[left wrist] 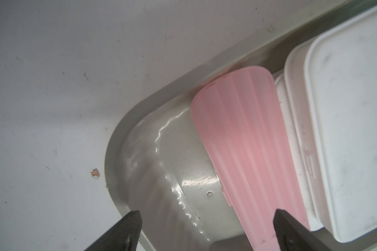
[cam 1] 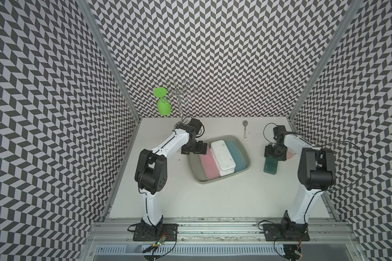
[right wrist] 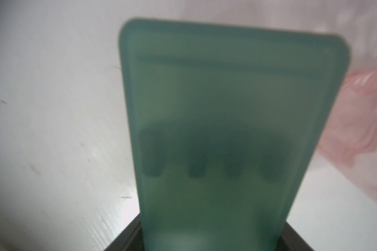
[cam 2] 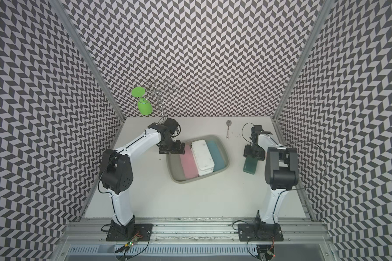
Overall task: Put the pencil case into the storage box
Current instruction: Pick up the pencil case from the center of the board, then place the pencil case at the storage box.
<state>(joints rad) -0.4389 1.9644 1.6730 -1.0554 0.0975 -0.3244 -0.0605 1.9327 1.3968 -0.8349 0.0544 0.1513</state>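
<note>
– White counter (cam 1: 213, 198) boxed in by black-and-white chevron walls. Starting from the near side: where to find the task's piece?

– Right of centre, near but apart from the large grey plastic storage box with rounded corners and rolled rim (cam 1: 191, 166). Meaning the dark green translucent plastic pencil case (cam 1: 270, 166), not yet inside. Clamped at its far end by the right end effector (cam 1: 273, 158), judging by the wrist view, with the long body jutting toward the near side. Hard to tell whether lifted or touching the counter. Just beside it, a pale pink translucent thing (right wrist: 361, 121), partly hidden by the right arm; kind unclear.

– Why grip by the end?

– Probably to keep the whole length free for lowering into a slot, with the end effector above the rim.

– And inside the box?

– Packed lengthwise, side by side: a pale pink ribbed plastic case (cam 1: 209, 167), two stacked white hard plastic cases (cam 1: 223, 156), a teal-blue plastic case (cam 1: 235, 156). Bare floor only along the left wall, beside the pink one. Likely the one gap for a flat fit; otherwise on top.

– And the left end effector (left wrist: 207, 219)?

– Spread wide, gripping nothing, hanging over the box's far left corner and the pink case's far end. Perhaps posted there to steady or nudge the row.

– Farther back?

– A small metal spoon (cam 1: 245, 130) lying past the box, then a wire rack (cam 1: 179, 99) at the back wall with a bright green plastic goblet (cam 1: 163, 106) hung upside down by its foot.
</note>
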